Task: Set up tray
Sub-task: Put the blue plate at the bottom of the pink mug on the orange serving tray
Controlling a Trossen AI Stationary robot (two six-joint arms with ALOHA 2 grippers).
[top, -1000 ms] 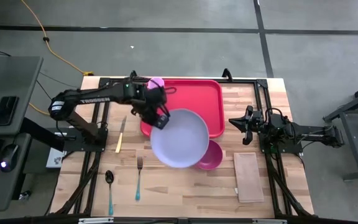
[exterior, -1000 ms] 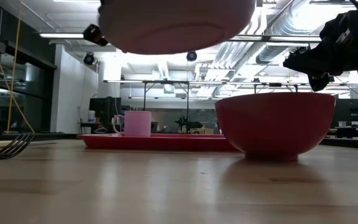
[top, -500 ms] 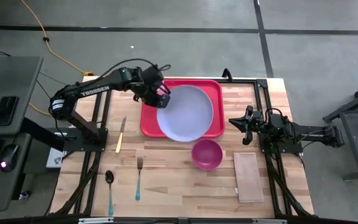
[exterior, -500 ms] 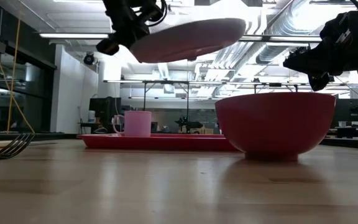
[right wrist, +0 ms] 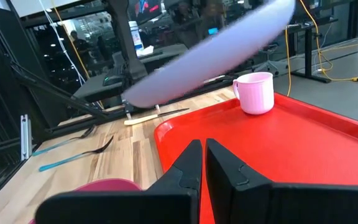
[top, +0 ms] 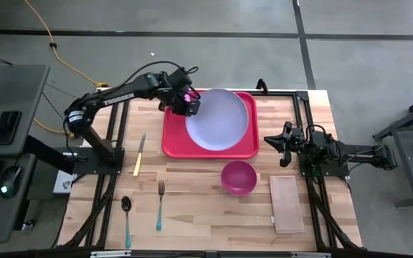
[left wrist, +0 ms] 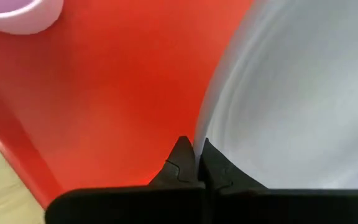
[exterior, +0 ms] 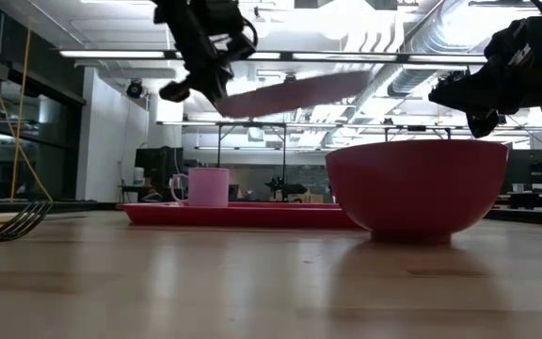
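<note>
One flat red tray (top: 210, 143) with raised rim at table's far middle; round lavender plate (top: 219, 120) held tilted above it, seen airborne from low and right wrist cameras. Left gripper (top: 190, 106) pinched on plate's edge. Right gripper (top: 279, 147) closed, empty, beside tray.

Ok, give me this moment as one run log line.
left pincer: shut on plate rim, held above tray | right pincer: shut, waiting at right | mug: on tray | bowl: on table
</note>
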